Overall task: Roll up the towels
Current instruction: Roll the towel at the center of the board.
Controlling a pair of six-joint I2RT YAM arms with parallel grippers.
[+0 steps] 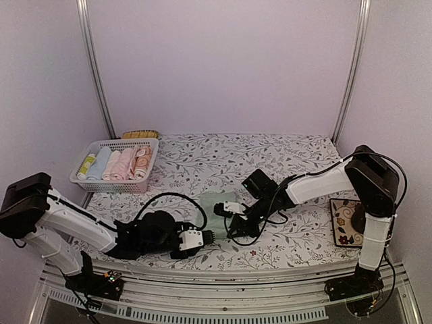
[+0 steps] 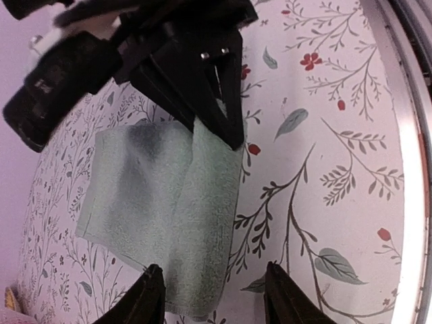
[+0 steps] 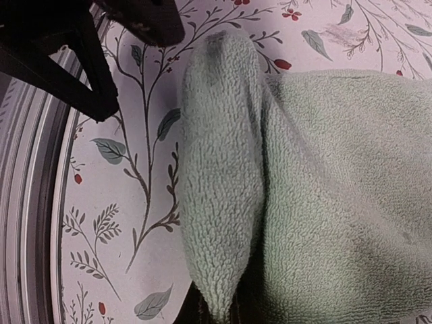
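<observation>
One flowered table (image 1: pixel 297 155). One white basket (image 1: pixel 111 181), far left, holds five rolled towels (image 1: pixel 121 164). One mint towel (image 2: pixel 155 196) lies near centre. The right gripper (image 2: pixel 229 138) pinches its folded near edge. The left gripper (image 2: pixel 212 270), half-open and empty, sits at its left.

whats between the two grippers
The mint green towel, stretching from the left gripper to the right gripper pinching it; clearest in the left wrist view.

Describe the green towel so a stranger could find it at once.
On the flower-printed table, look near the front edge, between the left gripper and right gripper. The pale green towel lies there, partly folded, unlike the rolled towels in the white basket far left.
</observation>
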